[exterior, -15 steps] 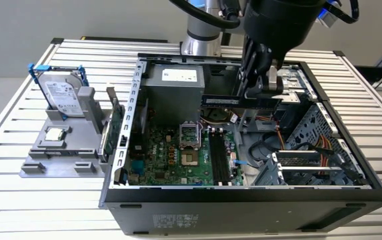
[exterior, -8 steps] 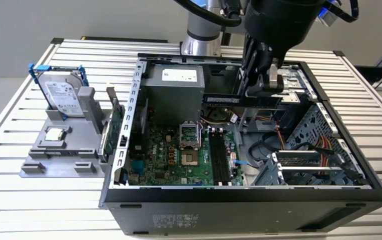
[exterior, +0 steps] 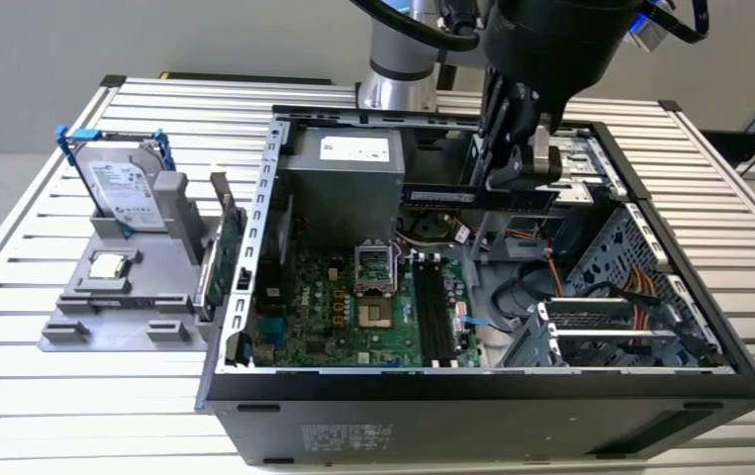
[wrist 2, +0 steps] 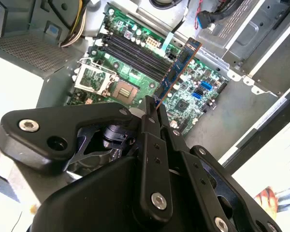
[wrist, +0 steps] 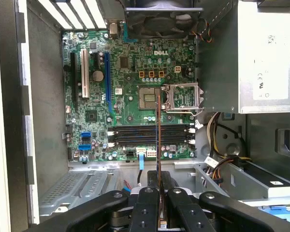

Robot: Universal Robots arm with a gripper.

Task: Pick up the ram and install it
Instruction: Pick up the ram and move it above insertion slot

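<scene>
My gripper (exterior: 519, 183) hangs over the back of the open computer case (exterior: 238, 327) and is shut on the ram (exterior: 463, 196), a long dark stick held level above the motherboard (exterior: 337, 317). In the second wrist view the ram (wrist 2: 176, 72) sticks out from the closed fingertips of the gripper (wrist 2: 152, 108) over the green board. In the first wrist view the ram (wrist: 158, 130) shows edge-on, rising from the gripper (wrist: 159, 186) and crossing the black memory slots (wrist: 150, 135) at a right angle. Those slots (exterior: 432, 312) lie below, apart from the ram.
At the exterior view's left a grey fixture (exterior: 113, 317) carries a silver hard drive in a blue-trimmed frame (exterior: 127, 183) and an upright green expansion card (exterior: 226, 252). The power supply (exterior: 344, 178), cables (exterior: 634, 297) and drive cage (exterior: 589, 336) crowd the case. A hand (wrist 2: 268, 198) shows outside it.
</scene>
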